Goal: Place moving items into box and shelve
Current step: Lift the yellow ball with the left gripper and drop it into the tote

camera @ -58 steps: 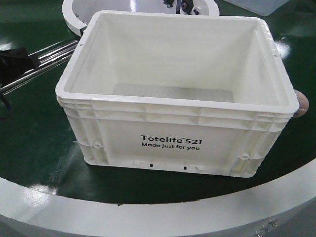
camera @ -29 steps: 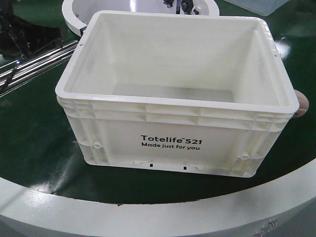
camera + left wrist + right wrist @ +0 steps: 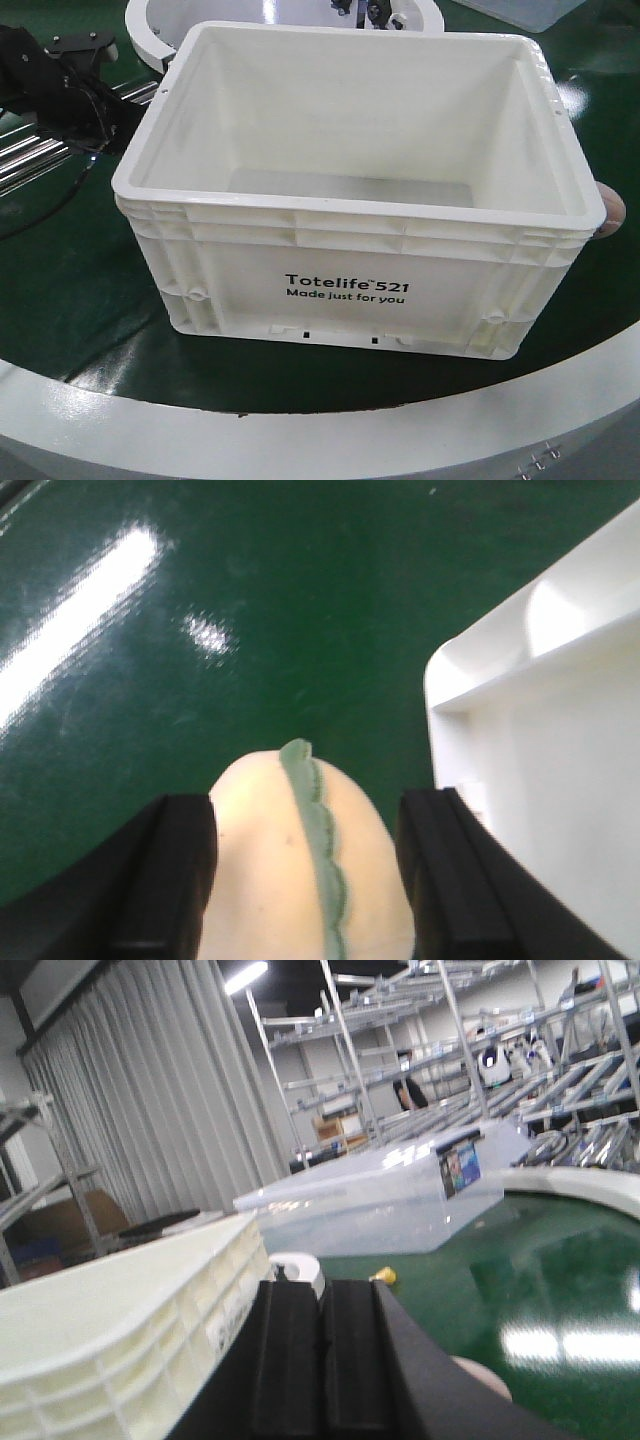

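Here's the left gripper (image 3: 305,815), clamped on the pale yellow rounded fruit-like item with a thin green seam (image 3: 285,880), over the green worktop (image 3: 70,300) just outside the far left corner of the large white plastic crate (image 3: 350,290); the good move, I judge, is to clear the ribbed rim, travel over the open middle, then release low so nothing bounces; the reddish-pink rounded item (image 3: 611,214) sits just beside the crate's right wall; the right gripper (image 3: 320,1305) has its fingers pressed together, empty.
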Available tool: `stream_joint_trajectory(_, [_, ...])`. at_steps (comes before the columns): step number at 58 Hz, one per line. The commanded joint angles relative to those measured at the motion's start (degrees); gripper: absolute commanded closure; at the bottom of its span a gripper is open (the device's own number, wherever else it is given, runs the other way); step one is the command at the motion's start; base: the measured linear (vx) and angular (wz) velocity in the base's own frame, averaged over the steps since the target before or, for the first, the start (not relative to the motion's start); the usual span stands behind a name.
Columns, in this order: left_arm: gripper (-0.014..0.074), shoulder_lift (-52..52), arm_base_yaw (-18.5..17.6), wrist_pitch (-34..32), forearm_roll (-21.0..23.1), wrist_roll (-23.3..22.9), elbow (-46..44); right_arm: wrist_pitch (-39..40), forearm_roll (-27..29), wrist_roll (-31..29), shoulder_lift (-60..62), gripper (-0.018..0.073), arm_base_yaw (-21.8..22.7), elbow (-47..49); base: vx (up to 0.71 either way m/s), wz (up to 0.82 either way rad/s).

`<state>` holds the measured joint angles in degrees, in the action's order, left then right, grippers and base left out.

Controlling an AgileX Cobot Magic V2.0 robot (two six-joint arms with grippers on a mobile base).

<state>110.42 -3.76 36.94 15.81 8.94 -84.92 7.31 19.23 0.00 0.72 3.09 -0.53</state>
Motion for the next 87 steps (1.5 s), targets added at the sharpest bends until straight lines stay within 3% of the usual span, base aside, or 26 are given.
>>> stream_joint_trajectory(1, [0.0101, -1.92, -0.33, -2.68, 0.36, 0.31, -2.0, 1.81, -0.64, 0.0, 0.4, 0.0568, 0.3, 1.92, 0.0, 0.0])
stream_joint_trajectory(20, [0.014, 1.25, -0.33, 1.35, -3.59, -0.09, -2.0, -0.03, -0.64, -0.33, 0.4, 0.0567, 0.3, 1.92, 0.0, 0.0])
stream_joint_trajectory(24, [0.022, 1.25, -0.33, 1.73, -3.64, -0.11, -2.0, 0.12, -0.64, -0.33, 0.4, 0.0567, 0.3, 1.92, 0.0, 0.0])
stream_joint_trajectory(34, [0.06, 1.25, -0.33, 2.94, -3.64, -0.11, -2.0, 0.45, -0.64, 0.0, 0.4, 0.0567, 0.3, 1.92, 0.0, 0.0])
stream_joint_trajectory(35, [0.0607, 1.25, -0.33, 3.0, -3.64, -0.05, -2.0, 0.61, -0.69, 0.0, 0.4, 0.0567, 0.3, 1.92, 0.0, 0.0])
stream_joint_trajectory(50, [0.0605, -0.5, -0.33, 4.42, -2.52, -1.79, -2.0, 3.48, -0.62, 2.65, 0.4, 0.0567, 0.3, 1.92, 0.0, 0.0])
stream_joint_trajectory(61, [0.0605, -7.24, -0.33, 4.52, -2.52, -0.92, -2.56, 4.17, -0.62, 2.79, 0.4, 0.0566, 0.3, 1.92, 0.0, 0.0])
stream_joint_trajectory(69, [0.0605, -13.4, -0.33, 5.92, -1.3, 1.59, -6.85, 9.47, -1.3, 2.51, 0.4, 0.0564, 0.3, 1.92, 0.0, 0.0])
stream_joint_trajectory(79, [0.0605, -19.55, -1.02, 8.18, 6.65, 5.11, -15.76, 7.59, -4.9, 2.4, 0.35, 0.0563, 0.3, 4.78, 0.0, 0.0])
stream_joint_trajectory(87, [0.0604, -20.05, -4.72, 14.33, 12.75, 6.38, -23.98, 1.49, -7.32, 2.4, -2.33, 0.0561, 0.3, 9.83, 0.0, 0.0])
